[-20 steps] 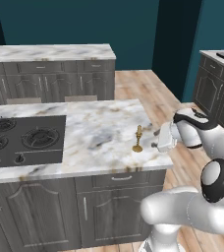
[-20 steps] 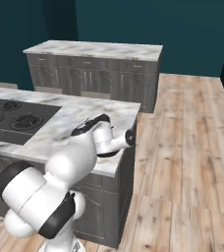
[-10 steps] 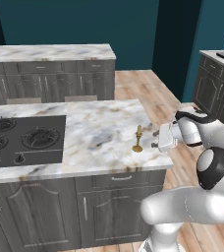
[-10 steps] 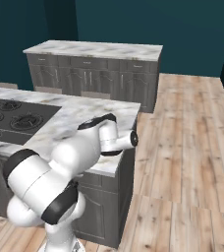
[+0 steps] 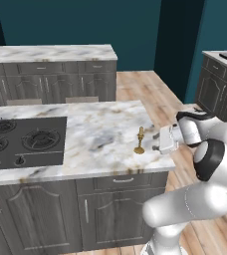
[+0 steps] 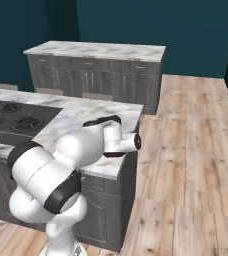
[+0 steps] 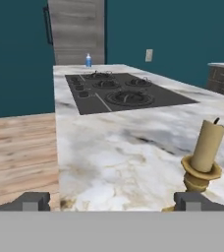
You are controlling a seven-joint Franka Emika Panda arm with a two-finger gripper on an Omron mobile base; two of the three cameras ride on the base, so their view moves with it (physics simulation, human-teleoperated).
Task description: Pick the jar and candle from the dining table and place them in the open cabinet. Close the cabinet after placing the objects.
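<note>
candle [image 7: 204, 157]: standing upright, lower right of the hand view, well off-centre
jaws [image 7: 114, 201]: gaping wide, gripping nothing

Teal walls [image 5: 80, 22], wood plank floor [image 6: 186, 150], grey base cabinets [image 5: 51, 87]

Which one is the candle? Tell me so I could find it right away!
Find the big island with the white-grey marble top and the flat black gas cooktop set into it. Move away from the cooktop toward the robot's white open gripper at the island's end. The thin pale-yellow candle in a small gold holder stands upright there, alone on bare marble.
</note>
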